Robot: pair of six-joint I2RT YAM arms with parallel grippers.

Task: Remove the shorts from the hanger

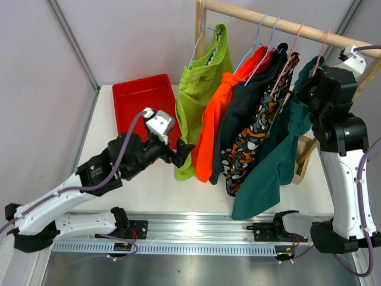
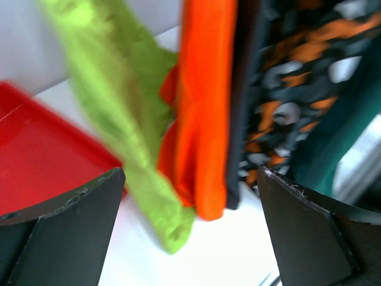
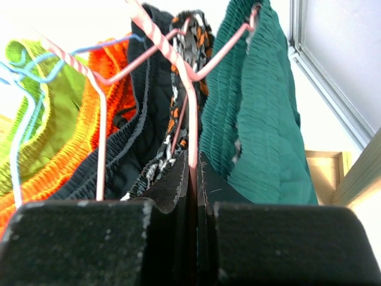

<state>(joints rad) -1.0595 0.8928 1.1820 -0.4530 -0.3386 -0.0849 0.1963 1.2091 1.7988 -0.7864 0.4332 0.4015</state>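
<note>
Wooden rail at the back right of the white table carries five pairs of shorts, each on a wire hanger. From left to right in the top view they are the lime green shorts, the bright orange shorts, the dark navy shorts, the camouflage shorts and the teal green shorts, which hang lowest. All five are on the rail, packed close and overlapping.

A red tray lies on the table to the left of the clothes.

The left gripper hovers well above the table beside the lower hem of the lime green shorts. Its fingers stand wide apart, nothing between them, and its wrist camera looks between them at the hanging hems.

The right gripper is raised near the rail's right end, against the teal green shorts. Its wrist view shows the fingers pressed together on a pink hanger wire that runs down between the camouflage and teal waistbands. I cannot tell for certain which pair that wire carries.
</note>
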